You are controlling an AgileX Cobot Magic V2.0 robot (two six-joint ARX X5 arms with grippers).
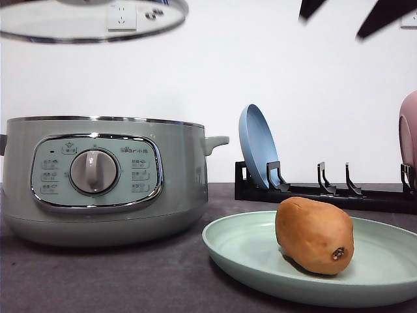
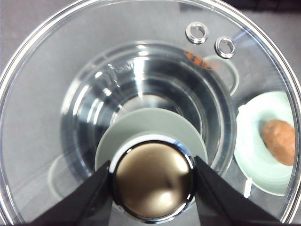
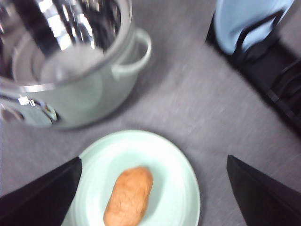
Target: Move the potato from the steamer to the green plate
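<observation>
The orange-brown potato [image 1: 315, 235] lies on the green plate [image 1: 244, 251] at the front right of the table, with a dark spot at its near end. The sage-green steamer [image 1: 98, 179] stands at the left with its pot uncovered [image 3: 70, 61]. High above it my left gripper [image 2: 151, 162] is shut on the knob [image 2: 153, 183] of the glass lid [image 1: 91, 23]. My right gripper [image 3: 154, 161] hangs open well above the plate, and the potato [image 3: 129, 195] rests on the plate [image 3: 174, 165] below its spread fingers. Dark fingers [image 1: 384, 16] show at the top right in the front view.
A black dish rack [image 1: 326, 192] stands behind the green plate, holding an upright blue plate [image 1: 257, 147]. A pink plate [image 1: 408, 130] leans at the right edge. Dark grey tabletop [image 1: 130, 280] lies bare in front of the steamer.
</observation>
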